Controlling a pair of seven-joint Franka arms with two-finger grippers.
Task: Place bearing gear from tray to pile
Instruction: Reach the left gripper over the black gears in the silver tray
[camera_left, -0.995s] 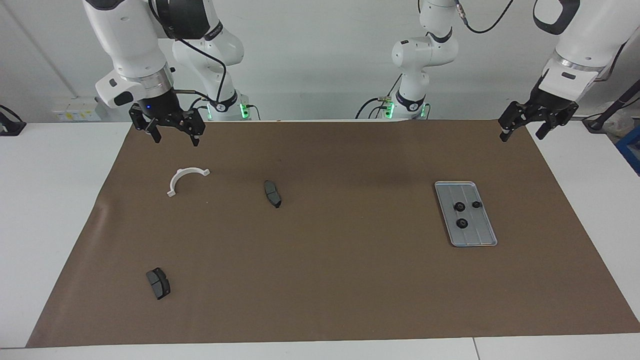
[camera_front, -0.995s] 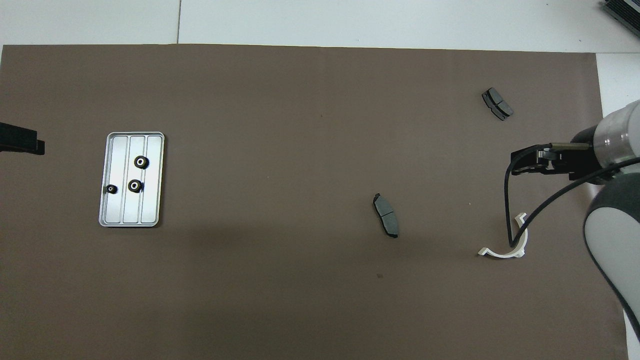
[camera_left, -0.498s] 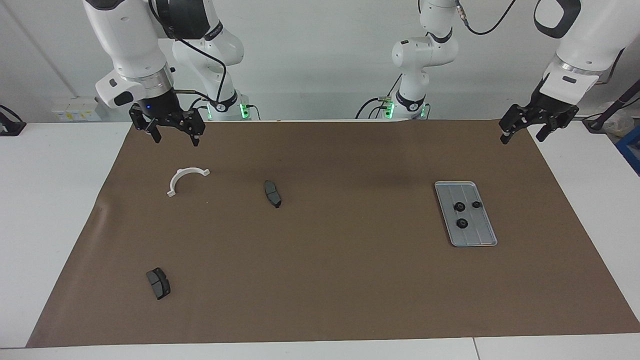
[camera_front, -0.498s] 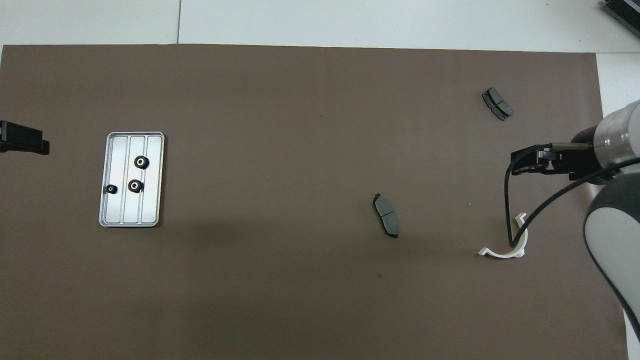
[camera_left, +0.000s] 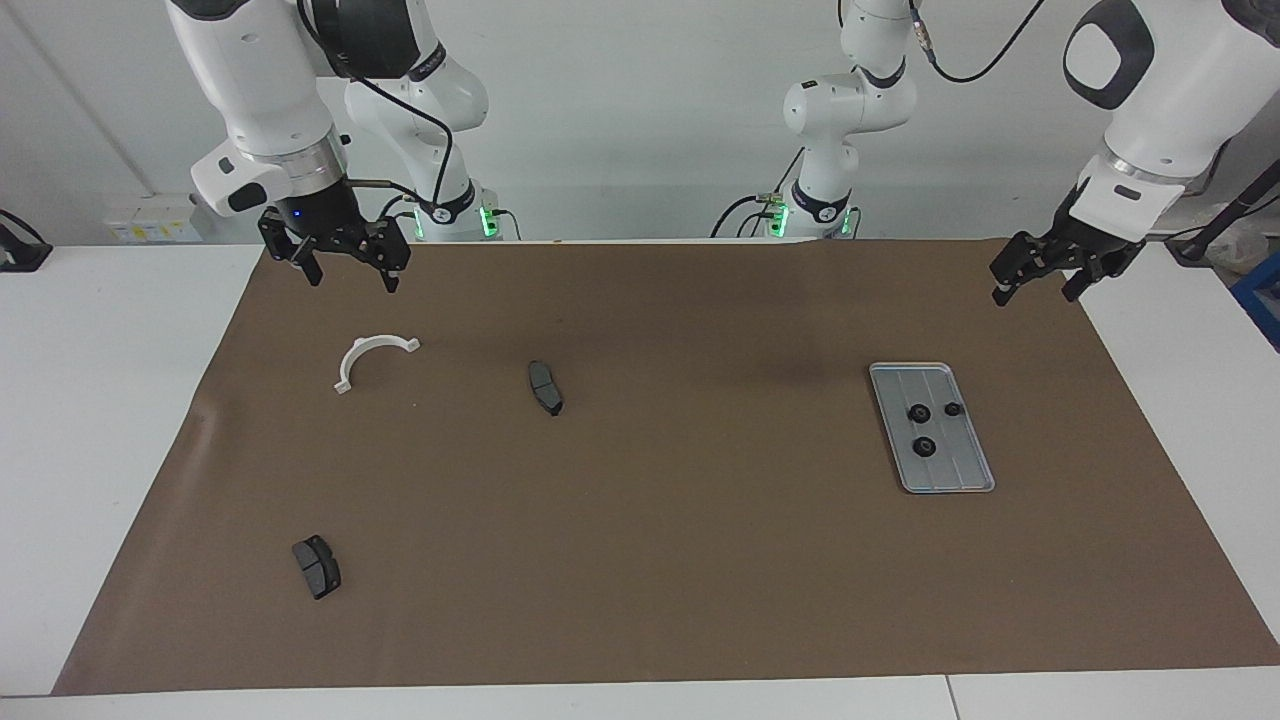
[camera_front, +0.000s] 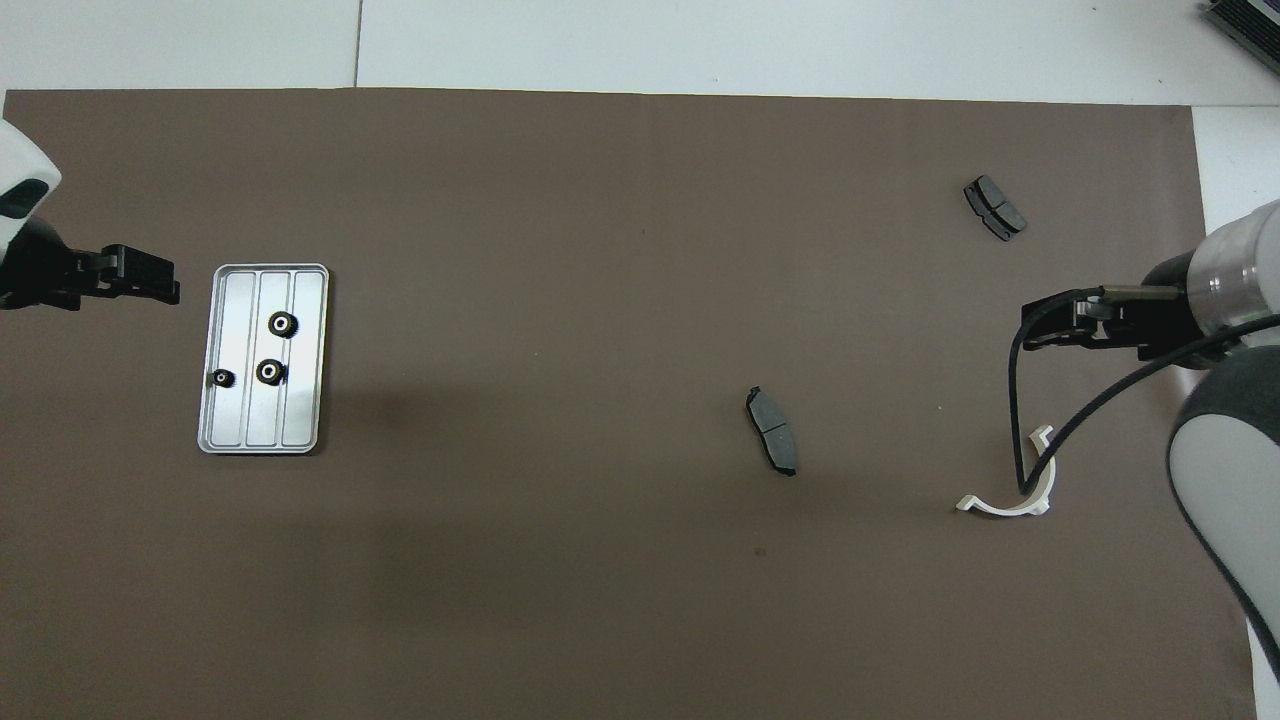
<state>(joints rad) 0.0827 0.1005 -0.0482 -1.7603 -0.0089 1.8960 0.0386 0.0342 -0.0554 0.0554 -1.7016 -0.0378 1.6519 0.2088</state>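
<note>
Gears (camera_left: 918, 412): all three seemingly on tray (camera_left: 975, 475), none moved. Left gripper (camera_left: 1032, 272) open, empty, above mat near tray; right gripper (camera_left: 340, 262) waits open.

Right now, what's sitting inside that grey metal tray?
Three small black gears lie in the tray, each apart from the others. Nothing covers them; what is beneath them can't be seen.
</note>
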